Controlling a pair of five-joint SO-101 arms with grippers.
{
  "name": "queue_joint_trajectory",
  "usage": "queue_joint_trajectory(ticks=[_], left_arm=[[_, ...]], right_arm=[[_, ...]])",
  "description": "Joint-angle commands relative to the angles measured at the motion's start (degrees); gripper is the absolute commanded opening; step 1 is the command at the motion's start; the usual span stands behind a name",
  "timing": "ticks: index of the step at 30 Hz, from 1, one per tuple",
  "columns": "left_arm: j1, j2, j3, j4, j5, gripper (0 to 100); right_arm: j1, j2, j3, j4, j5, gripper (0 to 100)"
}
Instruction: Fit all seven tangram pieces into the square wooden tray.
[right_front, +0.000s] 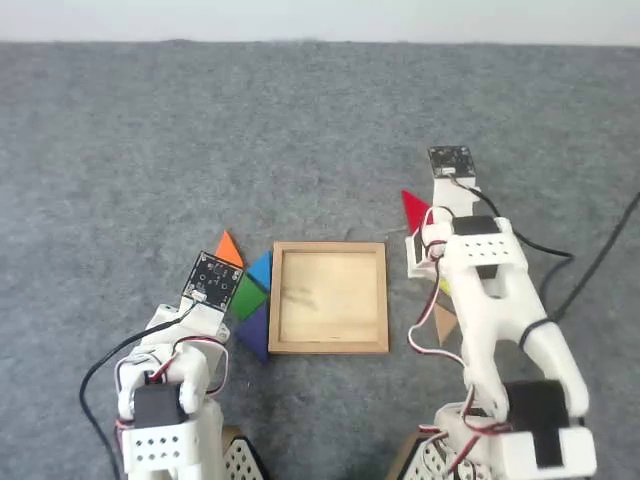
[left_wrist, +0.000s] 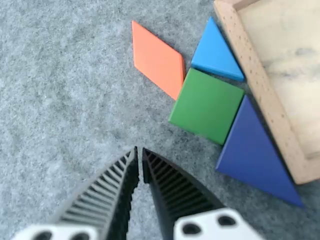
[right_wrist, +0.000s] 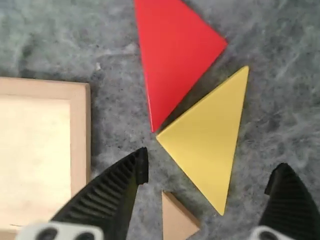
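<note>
Wooden tray (right_front: 328, 247) sat between the arms; orange piece (left_wrist: 157, 57), blue triangle (left_wrist: 216, 52), green square (left_wrist: 207, 105) and navy triangle (left_wrist: 252, 150) clustered at its left side; red triangle (right_wrist: 175, 50), yellow triangle (right_wrist: 210, 135) and tan triangle (right_wrist: 175, 217) lay to its right; left gripper (left_wrist: 139, 150) pinched together on nothing over the grey mat (left_wrist: 60, 100); right gripper (right_wrist: 212, 160) spread wide above the yellow triangle.

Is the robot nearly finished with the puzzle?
Not started: the tray is empty. The right gripper is open over the yellow triangle; the left gripper is shut, holding nothing. All seven pieces lie outside: orange parallelogram, light blue triangle, green square, dark blue triangle, red triangle, tan triangle, plus the yellow.
</note>
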Motion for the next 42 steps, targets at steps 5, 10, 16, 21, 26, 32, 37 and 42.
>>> queue_joint_trajectory(ticks=[5,10,16,21,26,32,37,42], left_arm=[[0.35,-0.97,-0.57,0.26,0.00,1],[0.35,-0.97,-0.57,0.26,0.00,1],[0.35,-0.97,-0.57,0.26,0.00,1],[0.35,-0.97,-0.57,0.26,0.00,1],[0.35,-0.97,-0.57,0.26,0.00,1],[0.35,-0.97,-0.57,0.26,0.00,1],[0.35,-0.97,-0.57,0.26,0.00,1],[0.35,-0.97,-0.57,0.26,0.00,1]], right_arm=[[1.19,6.11,-3.34,-6.64,-0.44,38.0],[1.27,7.16,-3.52,-7.34,-0.44,37.9],[2.07,7.69,-3.52,-7.43,-0.44,37.9],[4.18,8.22,-2.90,-12.00,-0.44,37.9],[3.56,12.53,-3.08,-15.60,-0.44,37.9],[2.59,14.55,-4.22,-14.37,-0.70,37.9],[2.68,14.55,-4.48,-14.29,-1.05,37.9],[3.03,14.55,-4.57,-14.46,-3.78,33.8]])
